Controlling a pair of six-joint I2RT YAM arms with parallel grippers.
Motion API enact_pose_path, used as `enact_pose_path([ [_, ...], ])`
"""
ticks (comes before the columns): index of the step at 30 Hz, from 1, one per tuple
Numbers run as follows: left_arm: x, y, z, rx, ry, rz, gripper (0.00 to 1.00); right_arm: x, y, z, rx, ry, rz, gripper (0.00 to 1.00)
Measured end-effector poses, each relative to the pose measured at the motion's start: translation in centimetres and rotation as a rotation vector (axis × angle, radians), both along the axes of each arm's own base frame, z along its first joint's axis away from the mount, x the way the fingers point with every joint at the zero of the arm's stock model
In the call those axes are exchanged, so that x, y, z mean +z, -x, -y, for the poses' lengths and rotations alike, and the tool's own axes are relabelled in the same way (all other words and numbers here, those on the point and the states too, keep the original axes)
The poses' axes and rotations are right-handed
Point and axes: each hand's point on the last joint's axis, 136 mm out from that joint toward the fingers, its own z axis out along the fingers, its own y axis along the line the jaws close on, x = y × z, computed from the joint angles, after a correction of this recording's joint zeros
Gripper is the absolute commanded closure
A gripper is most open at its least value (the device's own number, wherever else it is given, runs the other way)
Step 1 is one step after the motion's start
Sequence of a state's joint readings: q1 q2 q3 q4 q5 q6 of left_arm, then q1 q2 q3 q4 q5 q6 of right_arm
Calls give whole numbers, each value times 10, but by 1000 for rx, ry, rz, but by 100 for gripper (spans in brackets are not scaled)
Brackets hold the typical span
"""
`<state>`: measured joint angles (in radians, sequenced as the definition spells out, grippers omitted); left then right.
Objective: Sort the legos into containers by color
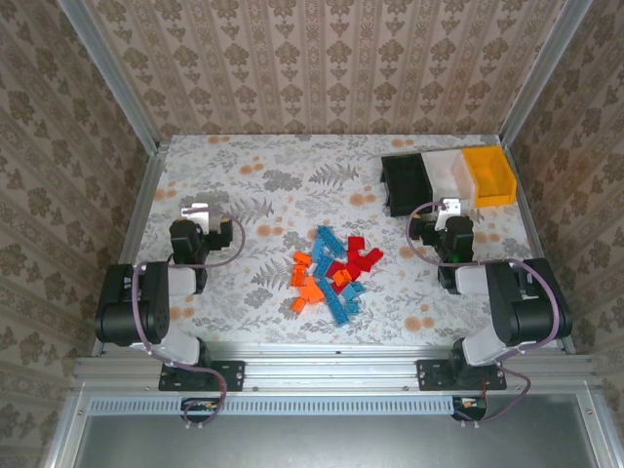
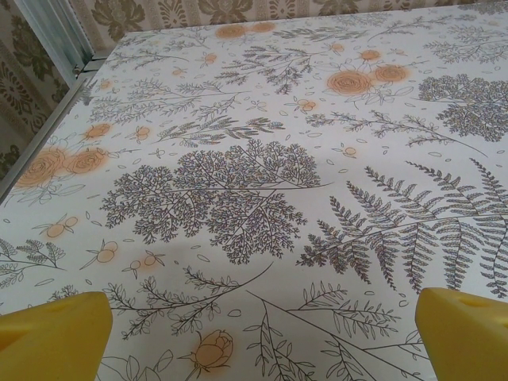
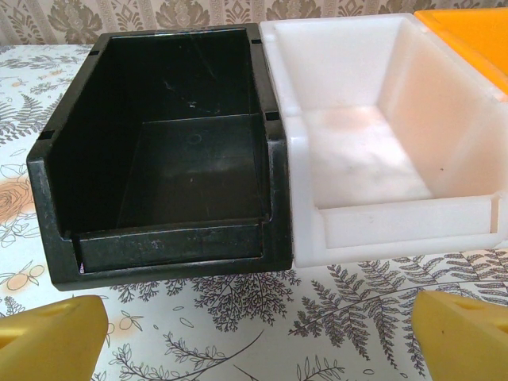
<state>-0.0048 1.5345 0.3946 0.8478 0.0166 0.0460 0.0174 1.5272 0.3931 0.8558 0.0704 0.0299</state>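
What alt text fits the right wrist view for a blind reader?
Empty black bin and empty white bin side by side on a floral table, a yellow bin cropped at top right. Yellow fingertips of the open right gripper flank the bottom.

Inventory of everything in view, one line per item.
legos: one loose pile, exact count unclear; orange, red, light blue; table centre, between the arms.
black bin: 1, black, far right of table, left end of the bin row, empty.
white bin: 1, white, against the black bin's right side, empty.
yellow bin: 1, yellow, right end of the row.
table: 1, white floral cover.
walls: patterned wallpaper, three sides.
left gripper: 1, yellow-fingered, open, over bare table left of the pile.
right gripper: 1, yellow-fingered, open, facing the black and white bins.
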Motion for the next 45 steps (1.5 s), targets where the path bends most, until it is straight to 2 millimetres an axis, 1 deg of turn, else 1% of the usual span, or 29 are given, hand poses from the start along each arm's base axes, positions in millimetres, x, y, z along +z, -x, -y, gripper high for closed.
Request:
enact_pose_path([
  [13, 0, 0, 0, 0, 0, 0, 0, 0, 0, 0, 0, 0, 0, 0],
  [15, 0, 0, 0, 1, 0, 0, 0, -2, 1, 0, -18, 19, -30, 0],
  [16, -1, 0, 0, 1, -1, -7, 0, 1, 1, -4, -19, 34, -49, 0],
  [17, -2, 0, 1, -1, -3, -25, 0, 9, 0, -9, -15, 45, -56, 0],
  [18, -1, 0, 3, -4, -8, -44, 0, 23, -3, -14, -14, 55, -63, 0],
  [19, 5, 0, 7, -14, -18, -61, 0, 45, -8, -19, -17, 59, -49, 0],
  [21, 33, -5, 18, -35, -27, -47, 0, 95, -20, -24, -45, 34, -9, 0],
  [23, 91, -9, 33, -57, -17, 31, 0, 156, -31, -23, -97, -32, 45, 0],
  [24, 120, -9, 39, -64, -1, 75, 0, 180, -35, -20, -120, -67, 73, 0],
  [25, 144, -6, 42, -62, 22, 106, 0, 198, -37, -16, -142, -109, 88, 0],
  [26, 175, -1, 44, -50, 66, 149, 0, 210, -38, -13, -149, -146, 96, 0],
  [27, 201, 6, 42, -21, 121, 178, 0, 214, -39, -12, -149, -178, 91, 3],
  [28, 218, 12, 36, 20, 177, 188, 0, 214, -40, -12, -142, -204, 76, 5],
  [29, 234, 22, 29, 69, 240, 197, 0, 207, -42, -12, -140, -225, 44, 9],
  [30, 243, 29, 22, 105, 285, 205, 0, 198, -46, -14, -134, -234, 5, 10],
  [31, 248, 38, 13, 146, 330, 212, 0, 186, -53, -18, -129, -247, -50, 11],
  [32, 247, 48, 2, 192, 381, 211, 0, 173, -60, -23, -117, -252, -95, 13],
  [33, 240, 55, -6, 226, 423, 203, 0, 157, -66, -30, -100, -255, -155, 14],
  [34, 229, 61, -12, 253, 469, 192, 0, 142, -73, -38, -79, -260, -212, 15],
  [35, 211, 65, -17, 282, 506, 155, 0, 126, -80, -47, -56, -265, -268, 15],
  [36, 189, 66, -19, 303, 538, 99, 2, 112, -85, -55, -36, -270, -312, 15],
  [37, 171, 66, -17, 309, 560, 44, 3, 98, -89, -62, -19, -273, -353, 15],
  [38, 149, 66, -11, 305, 585, -31, 5, 84, -91, -67, -7, -276, -395, 15],
  [40, 115, 63, 2, 286, 626, -169, 8, 55, -92, -78, 18, -284, -477, 14],
  [41, 101, 62, 10, 271, 646, -228, 9, 43, -92, -83, 31, -288, -512, 15],
  [43, 84, 60, 23, 236, 677, -309, 9, 24, -94, -94, 58, -300, -571, 15],
  [44, 78, 60, 30, 219, 687, -339, 9, 18, -96, -100, 74, -306, -591, 15],
  [45, 74, 60, 36, 199, 694, -360, 9, 16, -97, -104, 86, -310, -599, 15],
])
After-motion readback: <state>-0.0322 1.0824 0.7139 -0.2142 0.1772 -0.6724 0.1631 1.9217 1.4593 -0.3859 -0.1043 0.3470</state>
